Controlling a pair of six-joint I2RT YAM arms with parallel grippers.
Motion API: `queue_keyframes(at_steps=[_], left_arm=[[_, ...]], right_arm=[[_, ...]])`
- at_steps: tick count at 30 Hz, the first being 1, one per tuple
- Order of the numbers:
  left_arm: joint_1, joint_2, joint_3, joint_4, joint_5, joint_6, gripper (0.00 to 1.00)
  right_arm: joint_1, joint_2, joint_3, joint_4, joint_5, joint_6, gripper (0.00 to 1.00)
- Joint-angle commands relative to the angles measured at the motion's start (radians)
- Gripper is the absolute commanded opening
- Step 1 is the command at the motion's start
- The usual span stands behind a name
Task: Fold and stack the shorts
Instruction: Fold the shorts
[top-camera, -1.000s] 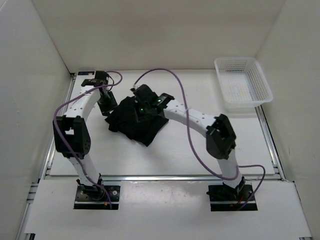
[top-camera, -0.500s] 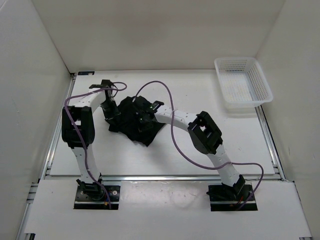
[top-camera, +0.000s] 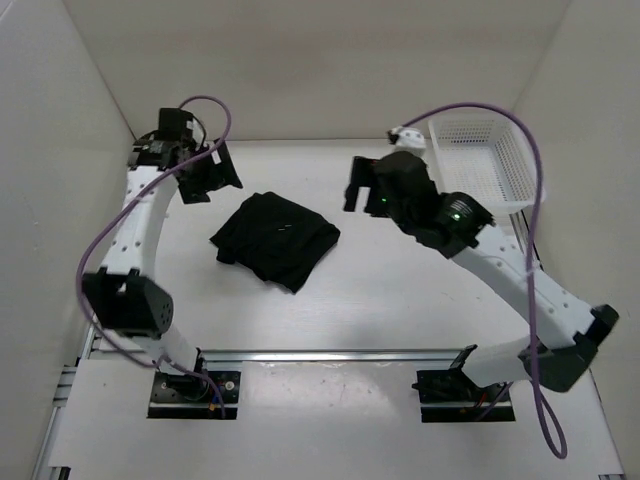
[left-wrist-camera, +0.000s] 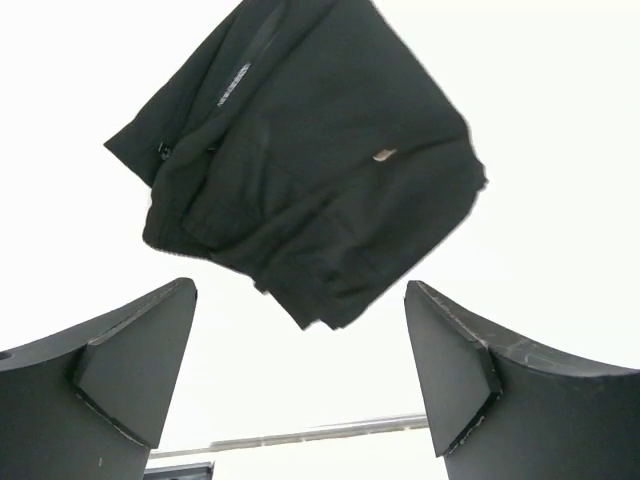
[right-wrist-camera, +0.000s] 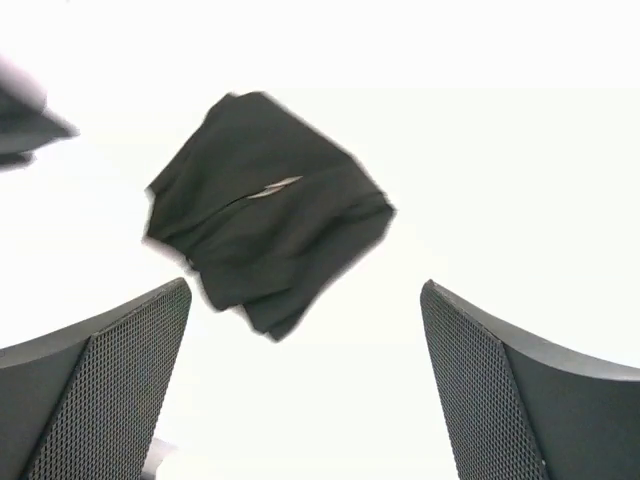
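The black shorts (top-camera: 275, 238) lie on the white table as a compact folded bundle, left of centre. They also show in the left wrist view (left-wrist-camera: 300, 160) and in the right wrist view (right-wrist-camera: 265, 215), with nothing touching them. My left gripper (top-camera: 212, 178) hangs open above and behind the bundle's left side, and its fingers (left-wrist-camera: 130, 370) stand wide apart with only table between them. Behind the bundle's right side my right gripper (top-camera: 362, 190) is raised and open too, its mesh-faced fingers (right-wrist-camera: 110, 390) holding nothing.
A white mesh basket (top-camera: 487, 205) stands at the back right corner, close behind the right arm. White walls close in the table on the left, back and right. A metal rail (top-camera: 330, 355) runs along the near edge.
Both grippers have let go of the shorts and opened wide. Both arms rose and pulled back, the left toward the back left, the right toward the basket. The shorts stay folded.
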Motion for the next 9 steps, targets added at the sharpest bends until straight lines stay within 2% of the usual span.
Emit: queue_keyframes(at_steps=[1,4,9], left_arm=[[0.019,-0.199,-0.009,-0.030,0.029,0.015,0.97],[0.019,-0.313,-0.106,0.013,0.038,0.003,0.97],[0.019,-0.538,-0.260,0.105,0.073,-0.043,0.97]], right_arm=[[-0.031,-0.056,-0.094,-0.258,0.229,0.042,1.00],[-0.031,-0.169,-0.152,-0.391,0.325,0.111,1.00],[-0.031,-0.358,-0.293,-0.459,0.370,0.195,1.00]])
